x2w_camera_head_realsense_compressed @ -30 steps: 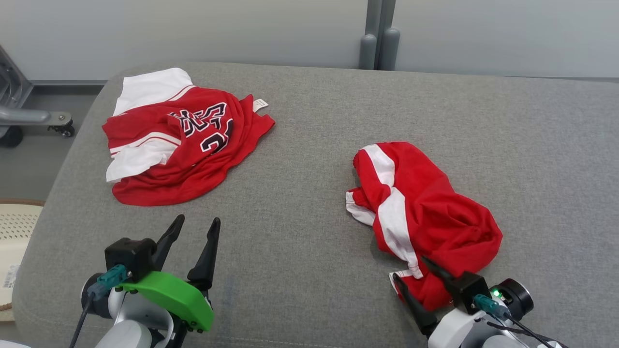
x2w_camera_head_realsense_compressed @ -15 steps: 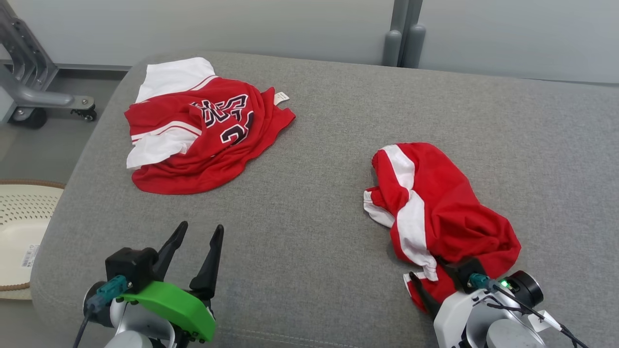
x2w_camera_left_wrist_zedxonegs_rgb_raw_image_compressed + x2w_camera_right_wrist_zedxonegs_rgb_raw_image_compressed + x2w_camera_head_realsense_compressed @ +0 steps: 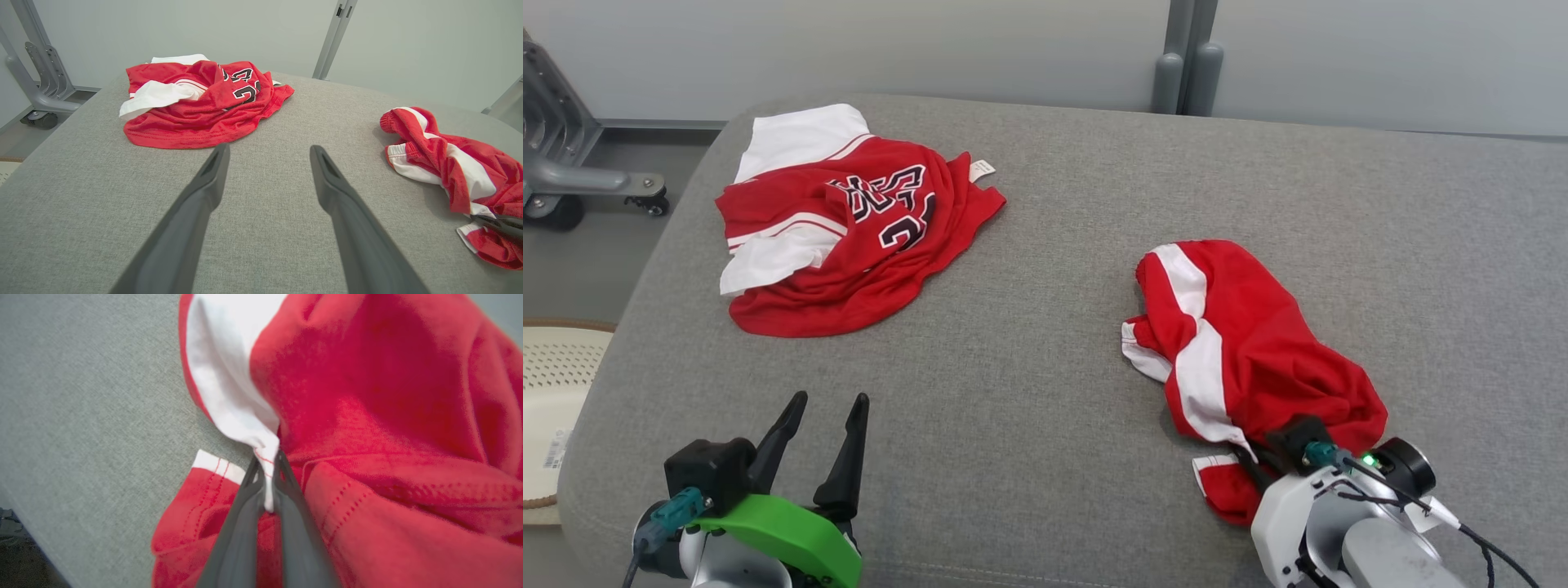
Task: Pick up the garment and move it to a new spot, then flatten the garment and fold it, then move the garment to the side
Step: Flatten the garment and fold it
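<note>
A crumpled red garment with a white stripe (image 3: 1258, 343) lies on the right of the grey padded surface (image 3: 1054, 367); it also appears at the right of the left wrist view (image 3: 449, 167). My right gripper (image 3: 1251, 454) is at the garment's near end, shut on a pinch of its white hem (image 3: 267, 461), with red cloth (image 3: 388, 396) bunched around the fingers. My left gripper (image 3: 827, 404) hovers open over bare surface near the front left edge, its fingers (image 3: 212, 171) spread with nothing between them.
A second red jersey with white panels and black numbers (image 3: 849, 237) lies crumpled at the far left (image 3: 204, 106). A white perforated basket (image 3: 547, 408) sits on the floor to the left. A grey wheeled stand (image 3: 572, 180) and a grey post (image 3: 1184, 57) stand behind.
My right gripper has closed on the striped garment's hem, where it was open around it before. The head camera has shifted a little. The left gripper stays open.
</note>
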